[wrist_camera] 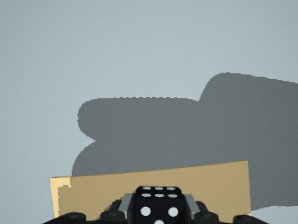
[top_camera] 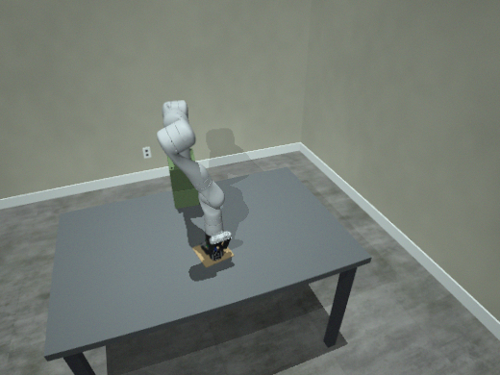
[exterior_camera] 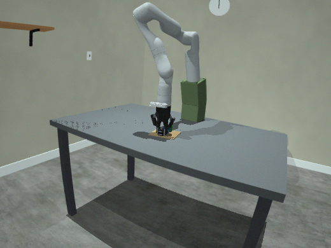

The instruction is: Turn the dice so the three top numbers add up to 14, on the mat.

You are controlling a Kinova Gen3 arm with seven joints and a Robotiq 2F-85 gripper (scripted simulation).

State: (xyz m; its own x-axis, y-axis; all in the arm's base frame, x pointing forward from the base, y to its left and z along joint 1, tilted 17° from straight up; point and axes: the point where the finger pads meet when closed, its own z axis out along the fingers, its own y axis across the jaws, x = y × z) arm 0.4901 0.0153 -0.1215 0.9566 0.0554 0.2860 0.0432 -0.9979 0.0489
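A tan mat [top_camera: 207,261] [exterior_camera: 174,135] [wrist_camera: 90,192] lies flat near the middle of the grey table [top_camera: 120,250] [exterior_camera: 223,149]. A black die with white pips [wrist_camera: 159,202] [exterior_camera: 160,133] rests on the mat between my fingers. My gripper [top_camera: 216,251] [exterior_camera: 162,130] [wrist_camera: 158,207] points straight down over the mat, with its fingers a little apart on either side of the black die and thin light slivers showing beside it. A blue die [exterior_camera: 163,130] and a green die [exterior_camera: 170,128] sit behind it on the mat, mostly hidden by the fingers. I cannot read their top faces.
The arm stands on a green pedestal [top_camera: 185,189] [exterior_camera: 193,100] at the back edge of the table. The arm's shadow falls across the table beyond the mat. A wooden shelf [exterior_camera: 22,27] and a clock [exterior_camera: 219,6] hang on the wall.
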